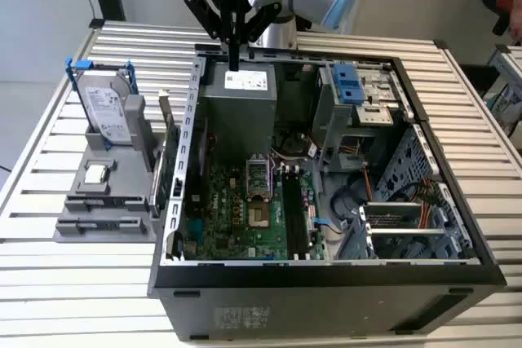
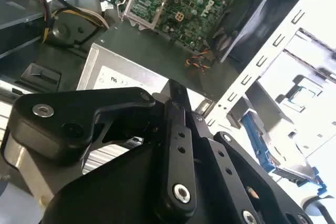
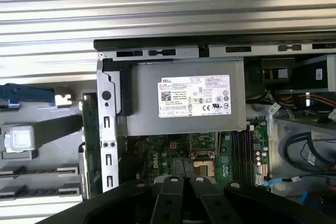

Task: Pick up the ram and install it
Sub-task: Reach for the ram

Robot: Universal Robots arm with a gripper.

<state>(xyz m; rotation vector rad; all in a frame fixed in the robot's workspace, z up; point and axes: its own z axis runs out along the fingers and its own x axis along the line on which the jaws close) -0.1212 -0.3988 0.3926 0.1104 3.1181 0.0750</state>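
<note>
Exterior view: high, angled down on open computer case. Both wrist views: behind tool, near, sharing power supply.

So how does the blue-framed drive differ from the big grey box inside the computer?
The hard drive stands upright in a holder outside the case; the power supply sits inside it. The hard drive is smaller, blue-framed; the power supply bulkier, unframed. Both are grey with white labels.
</note>
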